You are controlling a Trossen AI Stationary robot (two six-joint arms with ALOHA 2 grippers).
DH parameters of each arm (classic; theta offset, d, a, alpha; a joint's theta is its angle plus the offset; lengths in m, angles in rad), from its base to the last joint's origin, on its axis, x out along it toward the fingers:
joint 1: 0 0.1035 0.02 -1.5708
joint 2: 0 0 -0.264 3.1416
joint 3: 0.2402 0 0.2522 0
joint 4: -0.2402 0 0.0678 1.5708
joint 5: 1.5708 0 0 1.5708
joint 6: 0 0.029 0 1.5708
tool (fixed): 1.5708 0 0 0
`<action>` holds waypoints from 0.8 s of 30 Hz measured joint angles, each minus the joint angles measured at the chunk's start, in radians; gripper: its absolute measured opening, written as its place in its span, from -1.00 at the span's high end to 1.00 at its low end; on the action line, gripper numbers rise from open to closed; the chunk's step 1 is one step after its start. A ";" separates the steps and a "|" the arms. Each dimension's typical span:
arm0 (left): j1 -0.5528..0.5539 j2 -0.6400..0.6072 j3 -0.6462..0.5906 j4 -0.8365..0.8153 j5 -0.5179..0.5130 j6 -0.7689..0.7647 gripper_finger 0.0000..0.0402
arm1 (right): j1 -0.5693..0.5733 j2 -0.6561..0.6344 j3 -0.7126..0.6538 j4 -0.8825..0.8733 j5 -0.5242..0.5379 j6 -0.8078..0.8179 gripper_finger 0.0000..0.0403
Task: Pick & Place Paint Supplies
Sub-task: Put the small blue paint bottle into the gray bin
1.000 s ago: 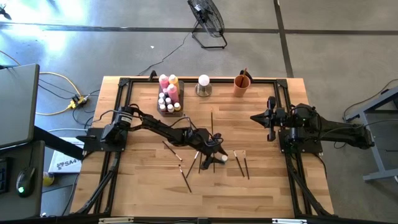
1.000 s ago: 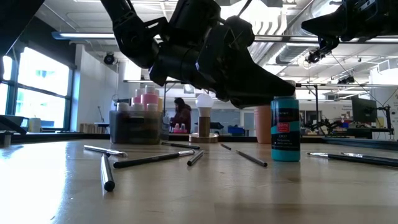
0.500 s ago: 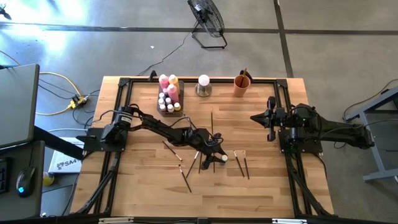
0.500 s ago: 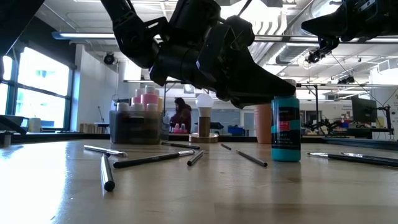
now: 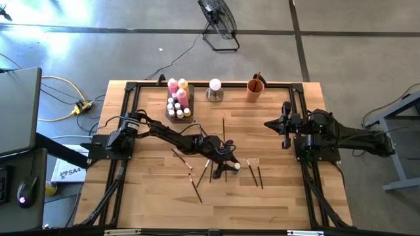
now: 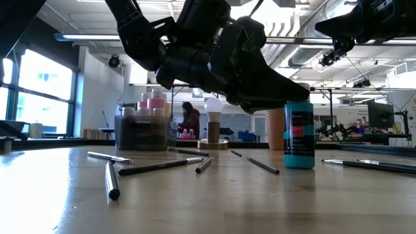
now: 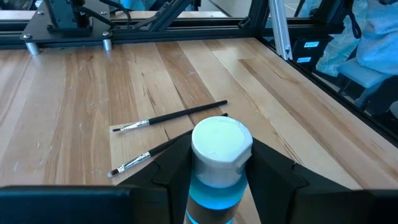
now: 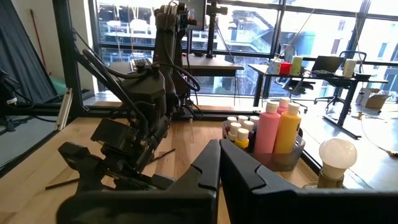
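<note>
One teal bottle (image 7: 219, 163) between left fingers (image 7: 273, 171) — two brushes (image 7: 168, 117) beside.

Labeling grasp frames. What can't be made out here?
- Teal bottle, low view: the left gripper covers its cap.
- Same bottle, left wrist view: base cut off by the picture edge.
- Orange cup, high view: contents too small.
- Brushes, high view: bristle ends too small.
</note>
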 joint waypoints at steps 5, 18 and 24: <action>0.000 0.000 0.000 0.009 -0.010 -0.017 0.33 | 0.000 0.000 0.000 -0.003 0.000 0.000 0.99; 0.000 -0.004 -0.002 0.013 -0.012 -0.140 0.42 | 0.000 0.000 0.000 -0.020 0.003 -0.003 0.99; 0.051 -0.062 -0.006 -0.083 0.028 -0.115 0.41 | 0.000 0.000 0.000 -0.020 0.004 0.001 0.99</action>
